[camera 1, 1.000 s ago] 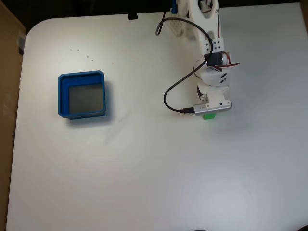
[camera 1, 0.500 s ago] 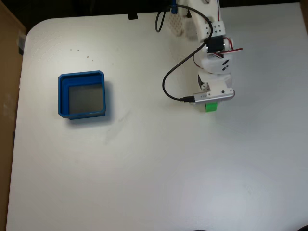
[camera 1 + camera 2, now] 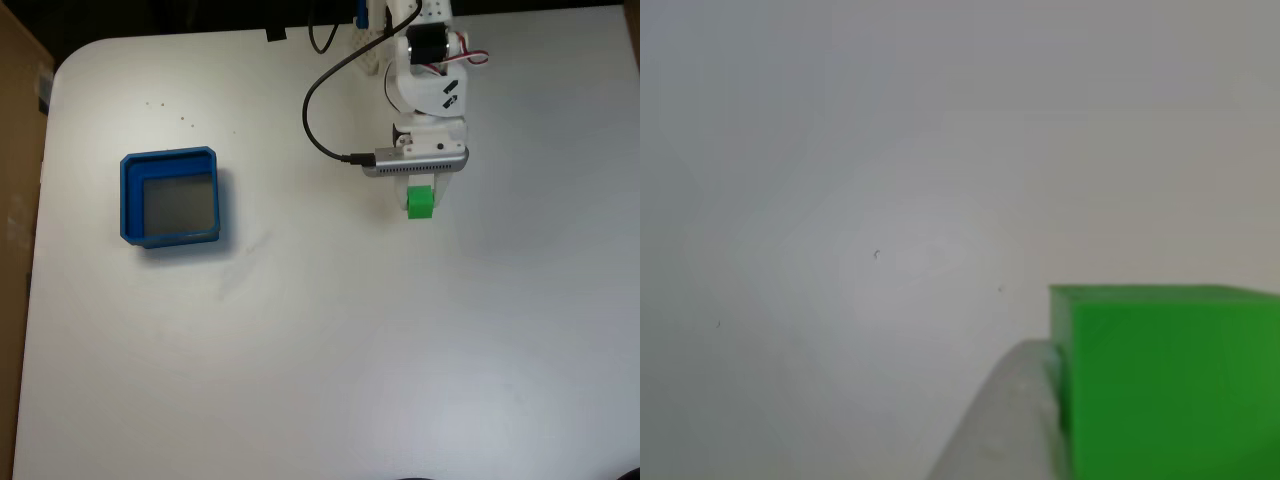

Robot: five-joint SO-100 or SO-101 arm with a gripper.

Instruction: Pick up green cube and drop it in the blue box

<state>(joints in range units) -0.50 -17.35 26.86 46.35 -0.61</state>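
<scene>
In the fixed view the green cube point(image 3: 420, 203) hangs just below the white wrist of my arm, with my gripper point(image 3: 421, 198) shut on it, right of the table's middle and toward the back. The blue box point(image 3: 127, 200), a shallow square tray with a grey floor, sits far to the left on the white table. In the other view the green cube point(image 3: 1165, 380) fills the lower right corner, and a pale finger point(image 3: 1005, 425) presses against its left face above the plain white tabletop.
A black cable point(image 3: 318, 120) loops from the arm's base to the wrist camera. A brown board point(image 3: 18, 150) borders the table on the left. The white table point(image 3: 330, 340) spreads wide between the cube and the box.
My gripper has carried the green cube toward the back of the table and slightly left in the fixed view, while the arm folded back toward its base. The blue box has stayed put.
</scene>
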